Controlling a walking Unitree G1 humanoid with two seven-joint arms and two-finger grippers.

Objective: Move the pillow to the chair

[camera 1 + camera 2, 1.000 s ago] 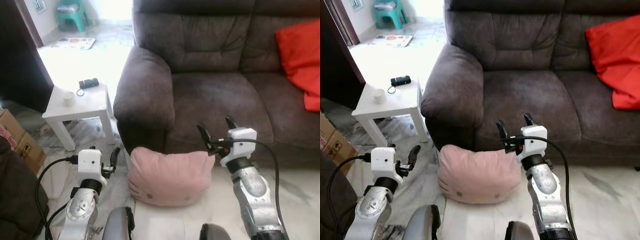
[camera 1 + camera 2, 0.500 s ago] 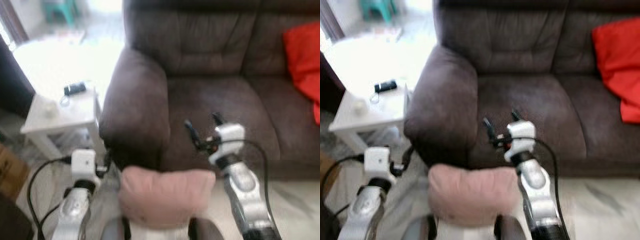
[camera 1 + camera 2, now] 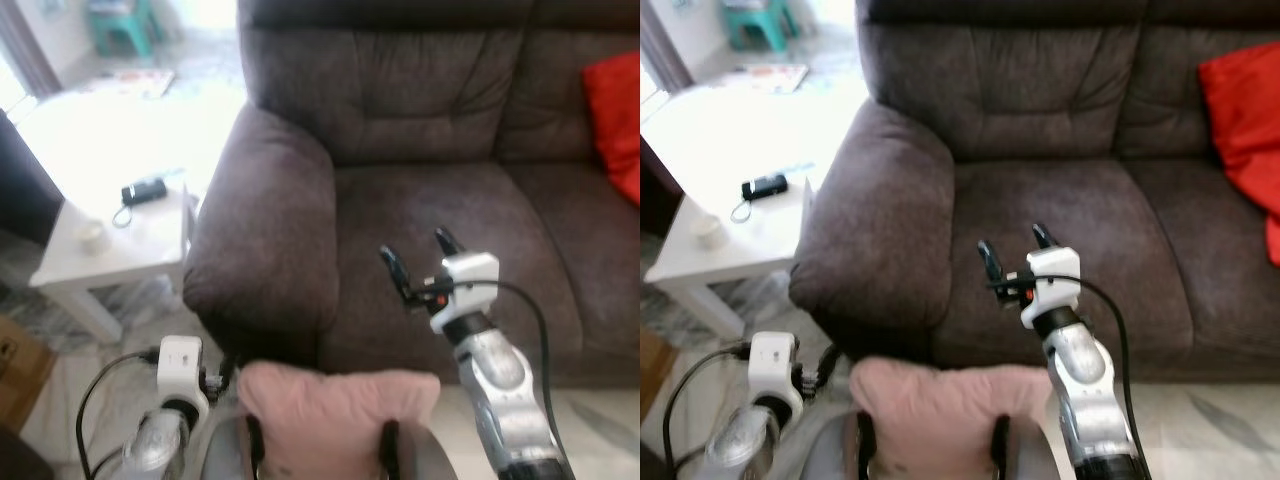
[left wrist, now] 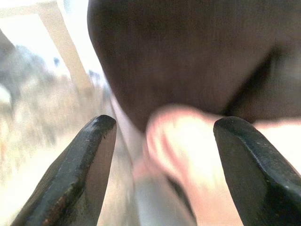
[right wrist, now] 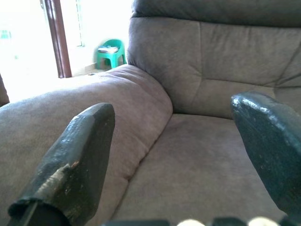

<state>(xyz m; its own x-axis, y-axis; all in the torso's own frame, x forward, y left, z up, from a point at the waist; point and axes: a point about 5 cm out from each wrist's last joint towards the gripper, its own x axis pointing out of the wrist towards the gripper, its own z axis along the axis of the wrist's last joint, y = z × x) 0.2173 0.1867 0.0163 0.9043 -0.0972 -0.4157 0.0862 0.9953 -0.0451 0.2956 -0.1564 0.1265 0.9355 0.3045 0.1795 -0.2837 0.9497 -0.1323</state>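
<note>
Two parted grippers flank the pink pillow (image 3: 335,415), lying on the floor against the brown sofa's (image 3: 430,200) front with its long axis across the view: left gripper (image 4: 162,162) low beside it, right gripper (image 3: 418,258) raised over the seat.

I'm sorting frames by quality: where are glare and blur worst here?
Left eye view: daylight washes out the floor beyond the white side table; slight softness overall. Left wrist view: heavily blurred, the pink pillow and sofa smeared. Right wrist view: fairly sharp, but the doorway behind the green stool is overexposed.
</note>
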